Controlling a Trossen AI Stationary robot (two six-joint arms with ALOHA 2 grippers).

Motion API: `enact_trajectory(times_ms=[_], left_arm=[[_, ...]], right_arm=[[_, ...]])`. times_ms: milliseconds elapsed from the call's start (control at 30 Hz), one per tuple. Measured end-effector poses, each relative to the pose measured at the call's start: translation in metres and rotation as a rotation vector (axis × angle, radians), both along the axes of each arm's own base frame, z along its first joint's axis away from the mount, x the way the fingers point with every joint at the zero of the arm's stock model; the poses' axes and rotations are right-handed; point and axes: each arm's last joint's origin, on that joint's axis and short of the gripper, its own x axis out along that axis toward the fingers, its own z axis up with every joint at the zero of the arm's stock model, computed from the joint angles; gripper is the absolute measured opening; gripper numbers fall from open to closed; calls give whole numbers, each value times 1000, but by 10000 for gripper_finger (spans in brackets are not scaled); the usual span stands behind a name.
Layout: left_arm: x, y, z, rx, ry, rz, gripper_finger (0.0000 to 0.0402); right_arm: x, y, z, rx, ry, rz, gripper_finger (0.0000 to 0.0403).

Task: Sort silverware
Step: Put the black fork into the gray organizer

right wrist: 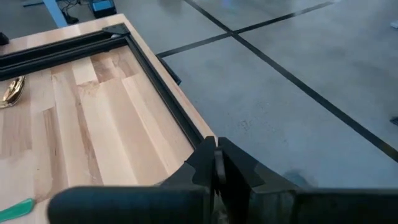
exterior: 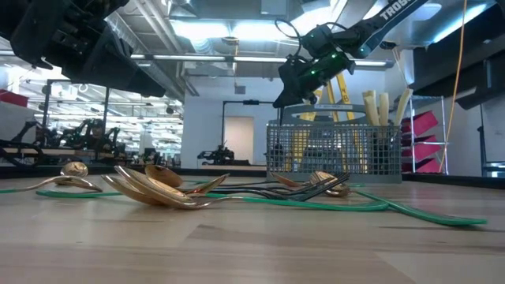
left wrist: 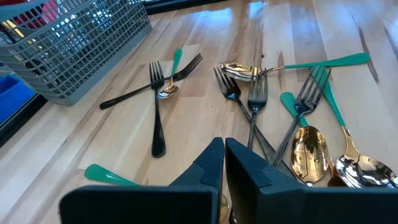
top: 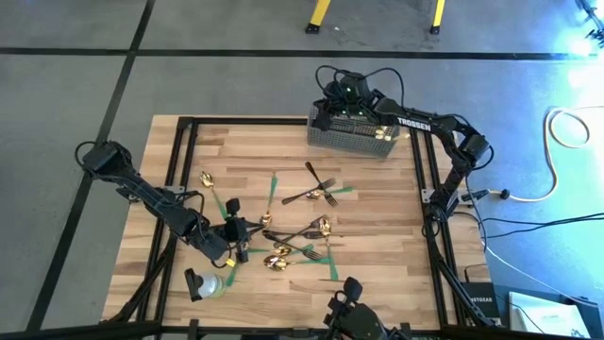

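Note:
Dark forks (left wrist: 158,102) and gold spoons (left wrist: 309,152) lie scattered flat on the wooden table (top: 377,246), the spoons with green handles. Cream-handled knives (exterior: 383,106) stand upright in the grey mesh basket (top: 359,140) at the far edge. My left gripper (left wrist: 224,163) hovers shut just near-left of the pile (top: 297,241), fingers slanting down toward it, with nothing between them. My right gripper (top: 321,113) is shut in the air over the basket's left end, pointing toward the table's far left corner (right wrist: 118,31). It also shows above the basket (exterior: 331,150) in the low view.
Black frame rails (top: 179,170) run along the table's sides. A pale roundish object (top: 208,283) lies near the front left corner. A lone gold spoon (top: 206,178) rests at the left. Two crossed forks (top: 316,192) lie mid-table. Bare wood stretches right of the pile.

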Motion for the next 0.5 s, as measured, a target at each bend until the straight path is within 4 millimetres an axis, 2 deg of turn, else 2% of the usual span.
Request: enact_trajectory(times_ms=[500], left_arm=[[0,0,0,0,0,0,0]], right_arm=[[0,4,-1,46,-7,112,0]])
